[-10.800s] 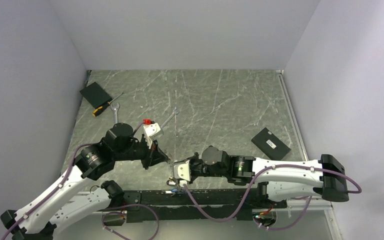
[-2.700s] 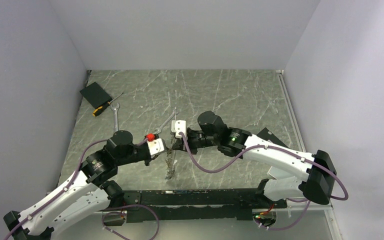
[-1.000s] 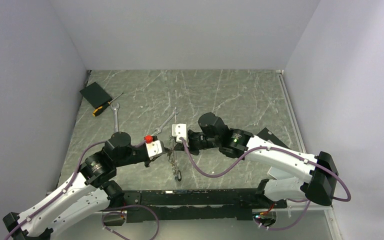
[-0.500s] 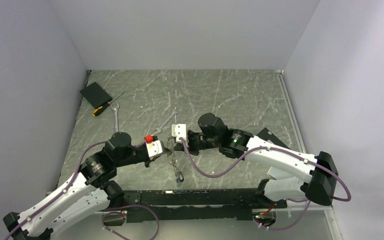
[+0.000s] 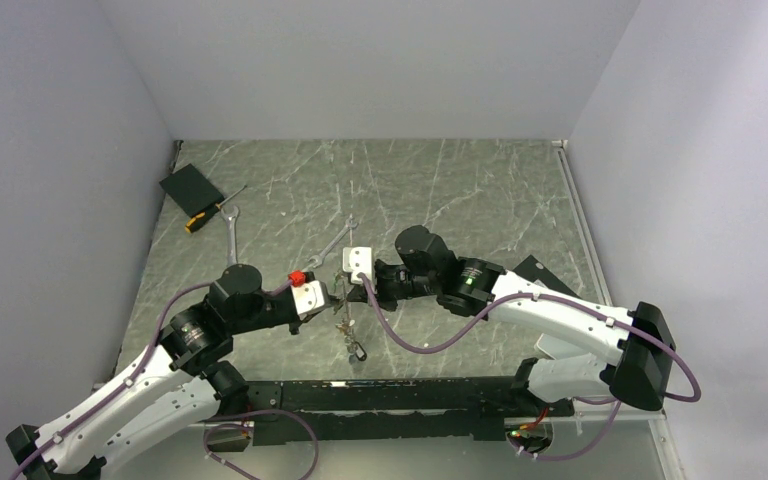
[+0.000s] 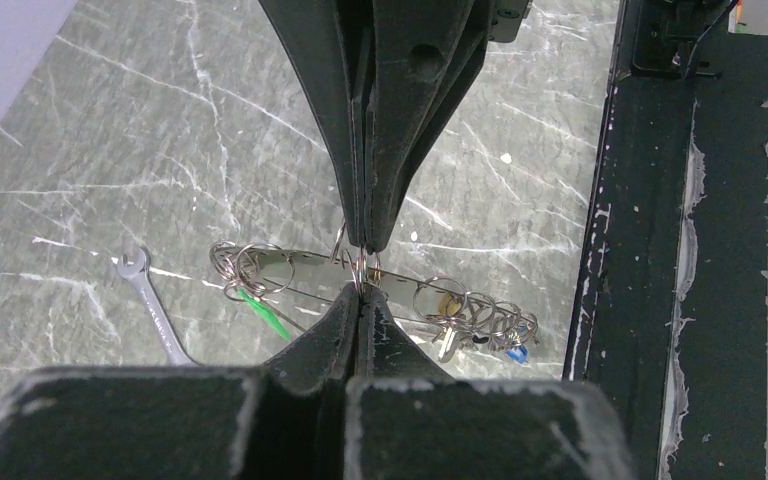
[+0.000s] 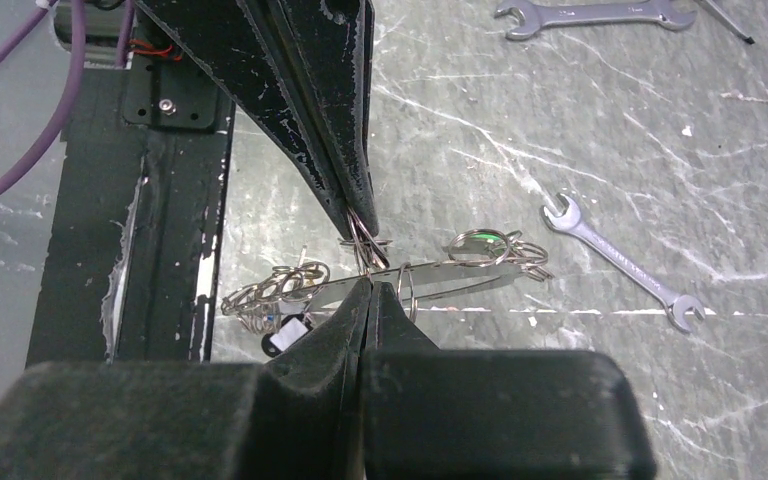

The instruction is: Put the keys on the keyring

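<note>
Left gripper [image 6: 360,292] and right gripper [image 7: 368,288], both clamped, pinch the keyring [image 6: 243,268] above the table [image 6: 110,150]; a green key [image 6: 265,312] seems threaded.

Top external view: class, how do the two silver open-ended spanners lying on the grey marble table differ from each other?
The left silver spanner lies almost straight front to back; the central silver spanner lies on a diagonal. The left one sits beside the orange-handled screwdriver, well away from the left gripper; the central one lies close behind it. Both lie flat on the table, untouched.
</note>
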### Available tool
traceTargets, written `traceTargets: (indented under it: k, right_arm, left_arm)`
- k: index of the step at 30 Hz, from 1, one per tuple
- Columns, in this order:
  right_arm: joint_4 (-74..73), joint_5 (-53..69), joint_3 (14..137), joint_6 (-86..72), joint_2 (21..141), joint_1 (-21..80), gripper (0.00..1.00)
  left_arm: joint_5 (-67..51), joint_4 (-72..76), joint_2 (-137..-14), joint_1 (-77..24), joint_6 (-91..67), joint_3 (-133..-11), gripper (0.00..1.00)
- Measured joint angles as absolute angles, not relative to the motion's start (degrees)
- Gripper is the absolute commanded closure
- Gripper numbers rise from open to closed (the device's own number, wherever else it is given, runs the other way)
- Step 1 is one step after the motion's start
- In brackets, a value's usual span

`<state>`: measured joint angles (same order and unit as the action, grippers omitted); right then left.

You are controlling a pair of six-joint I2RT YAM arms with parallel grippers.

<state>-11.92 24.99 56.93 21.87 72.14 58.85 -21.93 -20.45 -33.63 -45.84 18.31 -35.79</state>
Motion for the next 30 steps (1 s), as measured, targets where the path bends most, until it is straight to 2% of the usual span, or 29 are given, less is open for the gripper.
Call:
traceTargets:
  k: [30]
  right_arm:
    - [-12.95, 23.94, 56.95, 21.43, 72.51, 58.81, 1.00]
  left_arm:
    - [-23.70, -19.86, -35.07, -45.74, 16.82, -35.51, 1.00]
